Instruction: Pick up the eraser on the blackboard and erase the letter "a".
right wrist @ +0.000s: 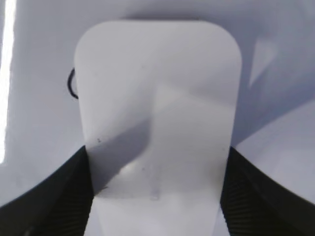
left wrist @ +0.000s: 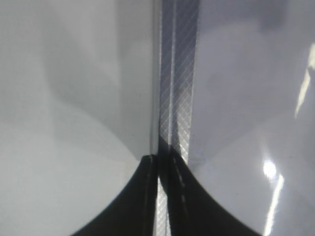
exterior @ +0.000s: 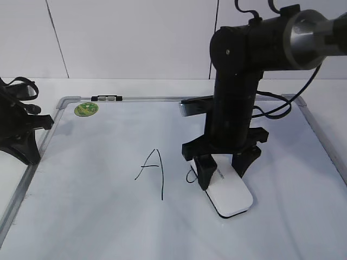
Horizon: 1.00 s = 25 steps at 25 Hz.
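Note:
The white eraser (exterior: 233,197) lies flat on the blackboard (exterior: 97,216), just right of the letter "a" (exterior: 190,176). Only the left curve of the "a" shows; the rest is hidden behind my right gripper's finger and the eraser. My right gripper (exterior: 222,176) stands straight down over the eraser, its fingers pressed against both long sides. In the right wrist view the eraser (right wrist: 157,98) fills the middle between the fingers of the gripper (right wrist: 156,196), and a bit of the "a" (right wrist: 71,83) peeks out at its left edge. My left gripper (exterior: 30,154) is shut and empty.
A taller capital "A" (exterior: 152,168) is written left of the "a". A green sticker (exterior: 86,109) and a small black-and-white clip (exterior: 107,98) sit at the board's far left corner. My left gripper (left wrist: 160,162) hangs over the board's grey frame (left wrist: 177,98).

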Each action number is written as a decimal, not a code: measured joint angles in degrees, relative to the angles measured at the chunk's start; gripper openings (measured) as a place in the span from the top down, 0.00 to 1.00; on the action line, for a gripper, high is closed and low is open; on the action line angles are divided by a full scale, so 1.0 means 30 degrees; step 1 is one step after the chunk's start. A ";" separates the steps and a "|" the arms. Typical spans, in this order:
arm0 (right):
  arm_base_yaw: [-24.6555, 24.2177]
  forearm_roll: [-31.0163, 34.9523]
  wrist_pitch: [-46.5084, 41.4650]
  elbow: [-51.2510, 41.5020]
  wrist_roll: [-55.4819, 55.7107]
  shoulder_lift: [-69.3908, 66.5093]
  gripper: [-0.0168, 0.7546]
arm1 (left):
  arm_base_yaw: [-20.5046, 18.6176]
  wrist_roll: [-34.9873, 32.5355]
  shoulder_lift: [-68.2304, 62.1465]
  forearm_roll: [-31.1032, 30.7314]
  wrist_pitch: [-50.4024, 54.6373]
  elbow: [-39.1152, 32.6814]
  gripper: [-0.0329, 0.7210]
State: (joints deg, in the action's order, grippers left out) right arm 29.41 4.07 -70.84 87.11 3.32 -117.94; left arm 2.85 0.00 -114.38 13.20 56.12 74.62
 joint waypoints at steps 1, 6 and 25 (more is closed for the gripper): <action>-0.0153 0.0079 0.0000 0.0000 0.0009 0.0000 0.28 | 0.0000 0.0000 0.0000 0.0000 0.0000 0.0000 0.92; -0.0187 0.0191 0.0033 0.0000 0.0009 0.0000 0.28 | 0.0000 0.0000 0.0000 0.0000 0.0000 0.0000 0.92; 0.1866 -0.1357 0.0083 0.0433 -0.0268 -0.0082 0.28 | 0.0000 0.0000 0.0000 0.0000 0.0000 0.0000 0.92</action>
State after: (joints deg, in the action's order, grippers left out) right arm 35.01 0.00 -70.60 88.41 2.52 -118.19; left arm 2.85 0.00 -114.38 13.20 56.12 74.62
